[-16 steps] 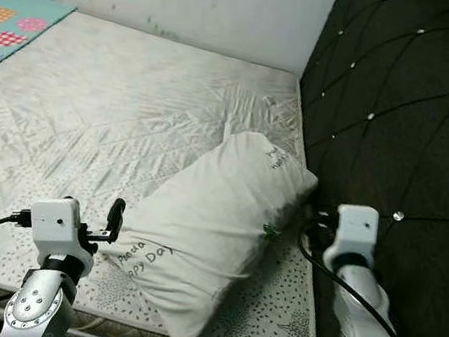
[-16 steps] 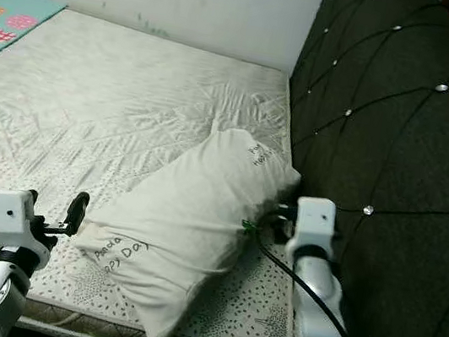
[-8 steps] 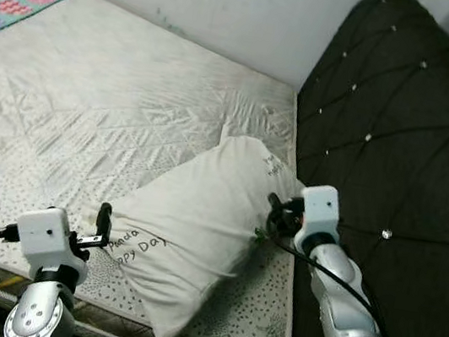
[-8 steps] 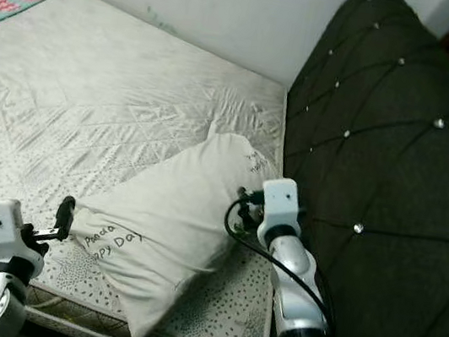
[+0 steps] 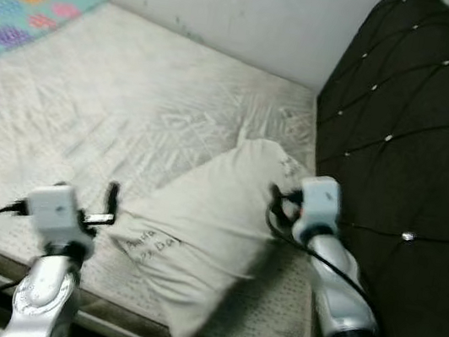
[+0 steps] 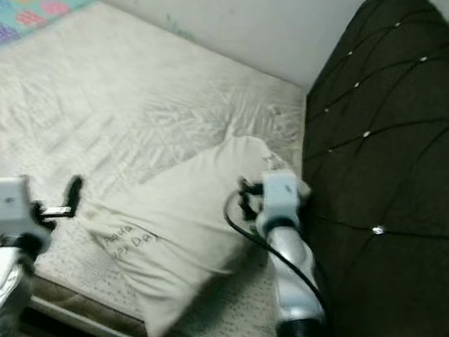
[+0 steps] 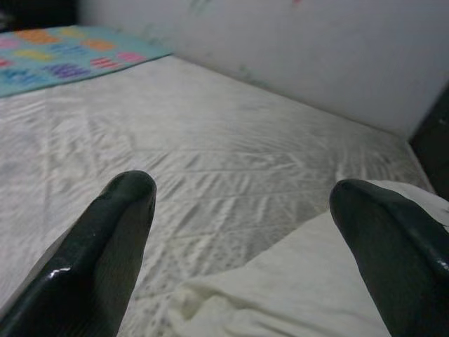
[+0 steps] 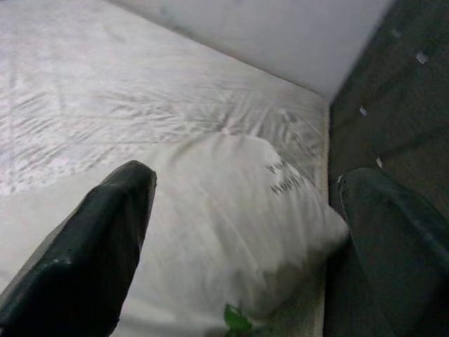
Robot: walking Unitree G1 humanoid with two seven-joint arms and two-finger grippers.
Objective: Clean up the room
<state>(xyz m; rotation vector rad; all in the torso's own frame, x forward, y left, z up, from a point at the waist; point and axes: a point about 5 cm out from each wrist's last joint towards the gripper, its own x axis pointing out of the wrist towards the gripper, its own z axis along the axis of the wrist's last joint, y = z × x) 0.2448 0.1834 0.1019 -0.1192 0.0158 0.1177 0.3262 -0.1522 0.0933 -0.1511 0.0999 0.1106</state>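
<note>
Taking the pillow as the landmark: it lies slantwise on the bare mattress, its far corner close to the dark padded headboard and its near corner reaching toward the mattress's front edge.

Off the pillow's left corner, the one with printed lettering, the left gripper hovers above the mattress. Its fingers are spread wide and hold nothing; the pillow's edge lies between them in the wrist view.

At the pillow's right side, between it and the headboard, the right gripper stands above the upper end, likewise wide open and empty, with the small printed words and a green tag below it.

The step in hand looks like taking the pillow with both arms. To do it well, each gripper should likely go down until one finger slips under the fabric edge, then close on a good fold of cloth, not just the surface. Lifting both ends together should keep it from sagging or dragging the sheet.
</note>
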